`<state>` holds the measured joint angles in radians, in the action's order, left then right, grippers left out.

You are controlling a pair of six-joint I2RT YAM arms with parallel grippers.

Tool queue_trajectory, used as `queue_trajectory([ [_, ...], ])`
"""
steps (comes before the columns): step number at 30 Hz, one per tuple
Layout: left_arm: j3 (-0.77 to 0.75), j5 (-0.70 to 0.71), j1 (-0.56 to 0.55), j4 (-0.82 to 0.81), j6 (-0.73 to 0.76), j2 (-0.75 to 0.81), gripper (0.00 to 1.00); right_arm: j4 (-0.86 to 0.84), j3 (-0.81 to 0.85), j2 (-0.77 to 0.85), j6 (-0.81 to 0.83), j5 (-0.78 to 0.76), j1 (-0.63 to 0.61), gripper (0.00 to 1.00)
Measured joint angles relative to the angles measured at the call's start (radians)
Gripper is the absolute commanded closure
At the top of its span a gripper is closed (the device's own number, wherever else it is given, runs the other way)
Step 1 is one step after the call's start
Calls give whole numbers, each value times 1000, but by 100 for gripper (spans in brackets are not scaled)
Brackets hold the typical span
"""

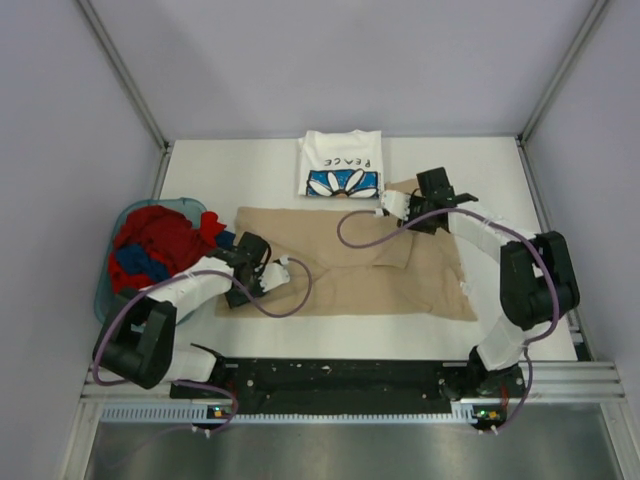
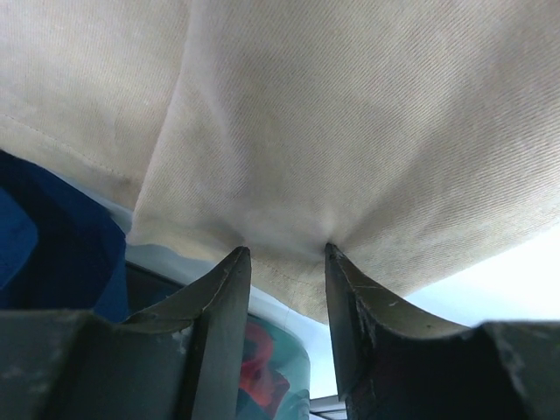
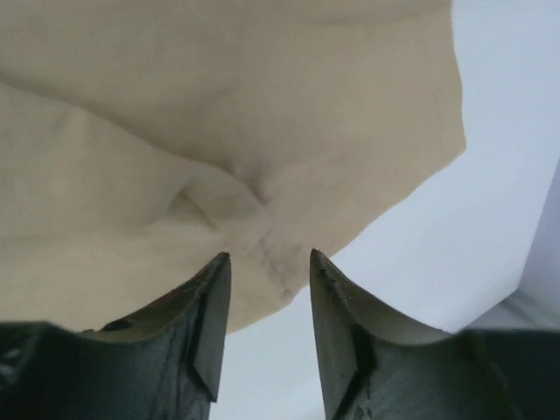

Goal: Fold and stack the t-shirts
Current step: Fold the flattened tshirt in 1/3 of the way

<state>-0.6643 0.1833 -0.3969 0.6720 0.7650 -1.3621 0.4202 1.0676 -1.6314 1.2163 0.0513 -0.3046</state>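
Top view: 1 white shirt (image 1: 341, 164) lay folded at the back. Tan shirt (image 1: 340, 270) lay mid-table, half folded, both grippers, L (image 1: 245, 258) & R (image 1: 425, 196), open over it. Red/blue shirts (image 1: 160, 245) waited in basket (image 1: 103, 290).
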Motion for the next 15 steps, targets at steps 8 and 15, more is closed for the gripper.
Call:
queue_trajectory([
  [8, 14, -5, 4, -6, -9, 41, 53, -53, 213, -53, -677, -158, 7, 51],
  [15, -4, -14, 5, 26, -43, 142, 53, 23, 58, 176, -1292, -33, 6, 52],
])
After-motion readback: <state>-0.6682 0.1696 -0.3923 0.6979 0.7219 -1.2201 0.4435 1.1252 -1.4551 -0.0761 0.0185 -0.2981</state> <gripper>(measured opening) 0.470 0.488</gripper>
